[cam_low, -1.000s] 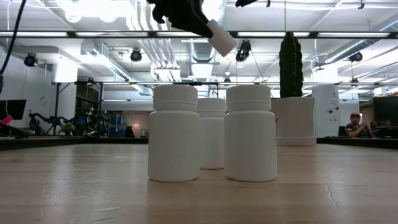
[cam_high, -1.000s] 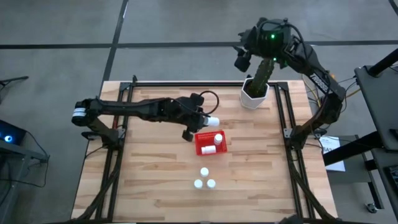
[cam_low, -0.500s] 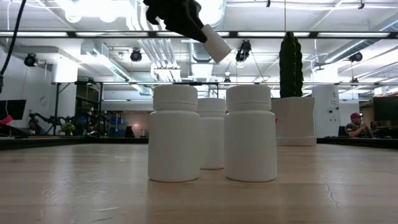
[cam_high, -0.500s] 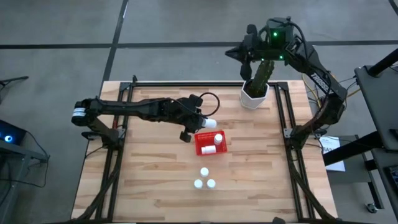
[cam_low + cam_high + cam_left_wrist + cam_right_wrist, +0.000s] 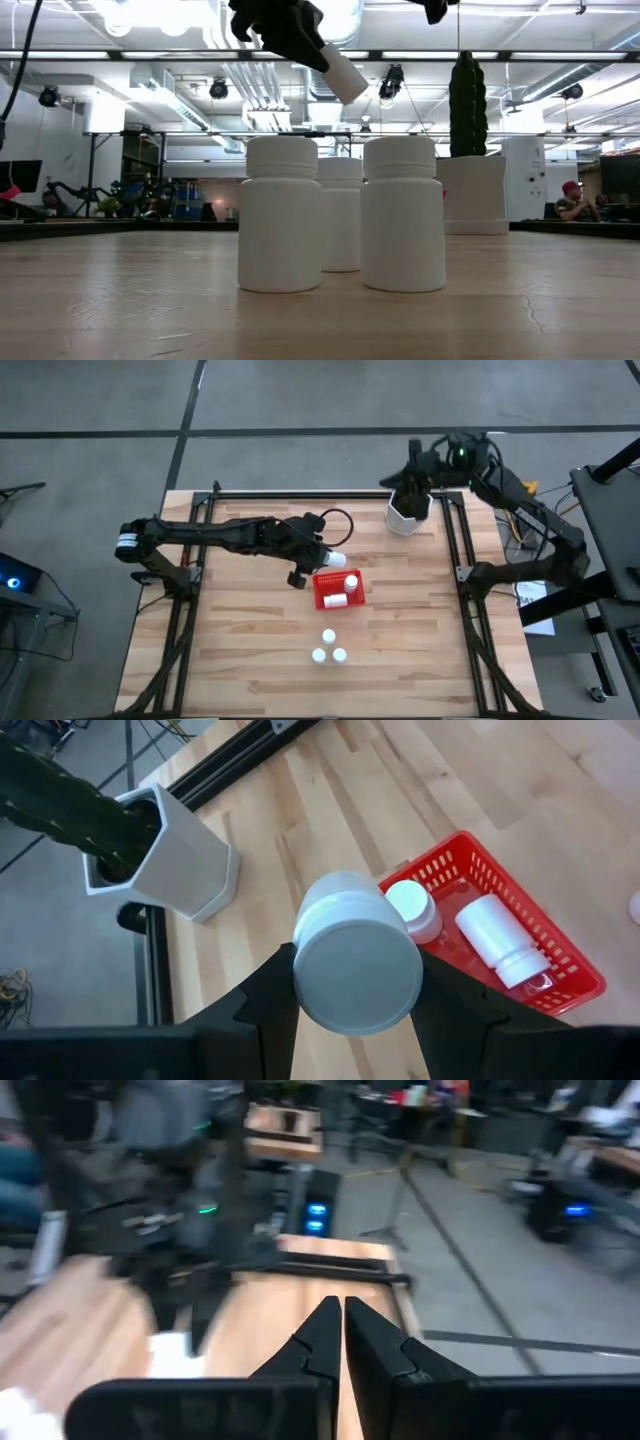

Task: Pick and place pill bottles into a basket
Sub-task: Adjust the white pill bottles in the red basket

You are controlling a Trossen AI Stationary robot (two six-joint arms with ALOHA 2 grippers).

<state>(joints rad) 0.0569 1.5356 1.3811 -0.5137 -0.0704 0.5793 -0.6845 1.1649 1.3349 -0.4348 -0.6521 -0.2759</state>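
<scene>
Looking down, I see the surface (image 5: 240,650), then my left hand (image 5: 335,557) clamping a bottle (image 5: 357,952) above the basket (image 5: 339,589), which holds two; three bottles (image 5: 329,649) stand nearby. My right hand (image 5: 338,1342) is clenched empty over the pot (image 5: 407,516).
</scene>
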